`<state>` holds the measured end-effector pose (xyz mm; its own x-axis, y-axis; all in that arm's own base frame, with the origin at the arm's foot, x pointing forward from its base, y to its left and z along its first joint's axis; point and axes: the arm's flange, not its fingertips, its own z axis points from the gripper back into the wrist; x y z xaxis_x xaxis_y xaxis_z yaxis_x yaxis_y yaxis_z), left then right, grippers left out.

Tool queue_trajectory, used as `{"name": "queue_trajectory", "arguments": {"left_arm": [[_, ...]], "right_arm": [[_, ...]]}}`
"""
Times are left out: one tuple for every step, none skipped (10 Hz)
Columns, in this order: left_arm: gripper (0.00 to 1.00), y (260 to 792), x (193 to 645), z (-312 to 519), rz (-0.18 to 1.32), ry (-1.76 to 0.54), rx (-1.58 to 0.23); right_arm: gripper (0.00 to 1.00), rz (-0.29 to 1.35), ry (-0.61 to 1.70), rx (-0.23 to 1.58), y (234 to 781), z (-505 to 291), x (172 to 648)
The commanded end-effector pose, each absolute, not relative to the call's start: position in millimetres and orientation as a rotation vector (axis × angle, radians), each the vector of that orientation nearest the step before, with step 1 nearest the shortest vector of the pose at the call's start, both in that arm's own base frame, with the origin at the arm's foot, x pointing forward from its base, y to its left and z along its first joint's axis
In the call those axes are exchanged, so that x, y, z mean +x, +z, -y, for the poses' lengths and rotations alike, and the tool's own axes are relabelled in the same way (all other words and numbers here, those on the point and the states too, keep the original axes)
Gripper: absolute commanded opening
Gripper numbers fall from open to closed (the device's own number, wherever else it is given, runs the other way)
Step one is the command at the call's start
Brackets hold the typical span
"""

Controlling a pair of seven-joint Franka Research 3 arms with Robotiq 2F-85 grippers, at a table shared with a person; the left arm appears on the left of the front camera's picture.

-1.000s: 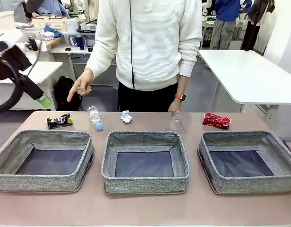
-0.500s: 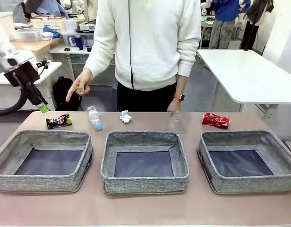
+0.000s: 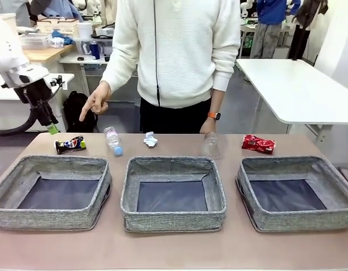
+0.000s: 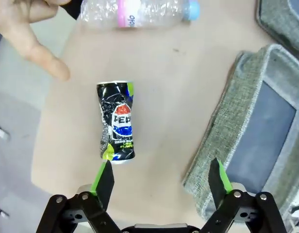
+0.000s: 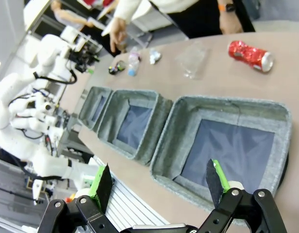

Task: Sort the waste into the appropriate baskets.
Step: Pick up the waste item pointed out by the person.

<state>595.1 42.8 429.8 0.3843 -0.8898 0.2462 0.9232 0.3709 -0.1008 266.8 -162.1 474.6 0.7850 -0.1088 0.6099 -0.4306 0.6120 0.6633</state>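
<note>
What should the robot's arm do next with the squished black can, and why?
Probably ease the left gripper down toward the black can, centring it between the jaws. They stand open above it, the can lies nearer one finger, and the person's hand points toward it.

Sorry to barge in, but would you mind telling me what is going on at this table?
Waste is being sorted into three grey baskets, and none has gone in yet. The person's hand points down toward the crushed dark can, and the left claw hangs open over it, not touching. The bottle, paper wad, plastic cup and red can lie along the far edge. The right claw is open too, near the right-hand basket, holding nothing.
</note>
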Motion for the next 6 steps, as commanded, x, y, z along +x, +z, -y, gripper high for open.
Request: {"name": "queue_trajectory", "arguments": {"left_arm": [[1.0,424,600,-38,0.22,-1.187,-0.031],[1.0,412,611,-38,0.227,-1.255,-0.001],[1.0,403,618,-39,0.26,-1.271,0.035],[1.0,396,624,-41,0.276,-1.286,0.031],[1.0,388,631,-43,0.254,-1.304,-0.007],[1.0,377,638,-47,0.206,-1.282,-0.031]], "right_arm": [[1.0,0.691,0.221,0.919,477,163,269],[1.0,0.691,0.221,0.919,477,163,269],[1.0,0.691,0.221,0.919,477,163,269],[1.0,0.691,0.221,0.919,477,163,269],[1.0,0.691,0.221,0.919,477,163,269],[1.0,0.691,0.221,0.919,477,163,269]]}}
